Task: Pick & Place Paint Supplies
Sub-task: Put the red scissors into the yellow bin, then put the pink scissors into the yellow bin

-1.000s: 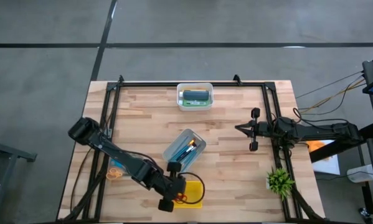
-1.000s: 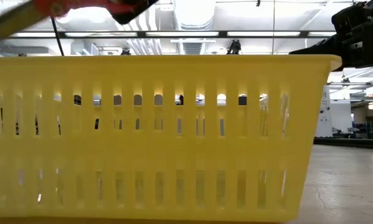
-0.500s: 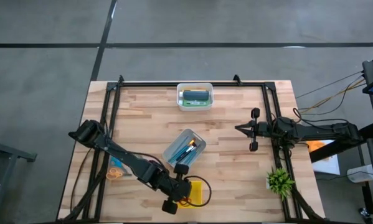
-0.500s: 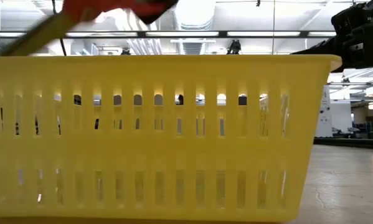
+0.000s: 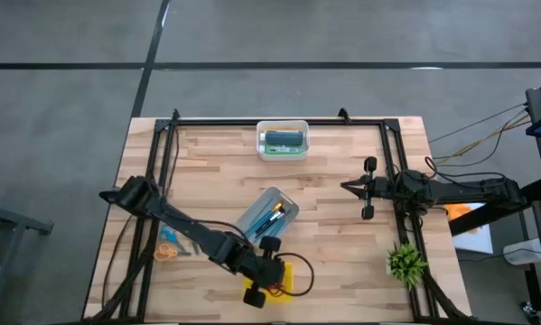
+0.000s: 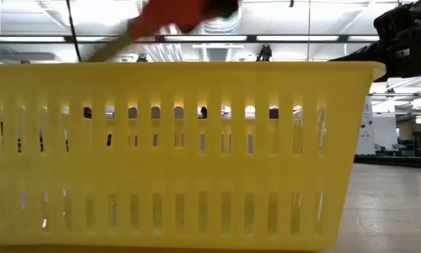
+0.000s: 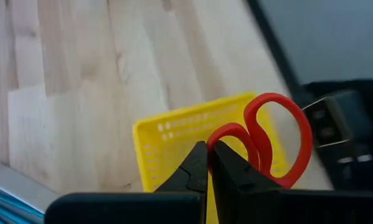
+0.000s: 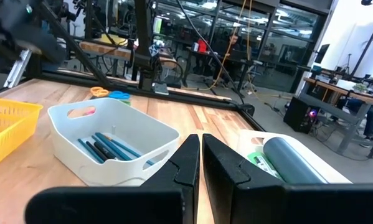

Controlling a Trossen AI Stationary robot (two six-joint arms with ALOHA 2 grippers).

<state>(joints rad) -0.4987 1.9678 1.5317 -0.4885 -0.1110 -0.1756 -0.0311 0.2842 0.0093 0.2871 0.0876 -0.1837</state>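
Left jaws (image 7: 208,163) pinching red scissors (image 7: 270,146), seemingly above yellow basket (image 7: 174,134)

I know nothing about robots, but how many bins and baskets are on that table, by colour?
White bins: 2 (brush bin, tube bin)
Yellow basket: 1
Total: 3
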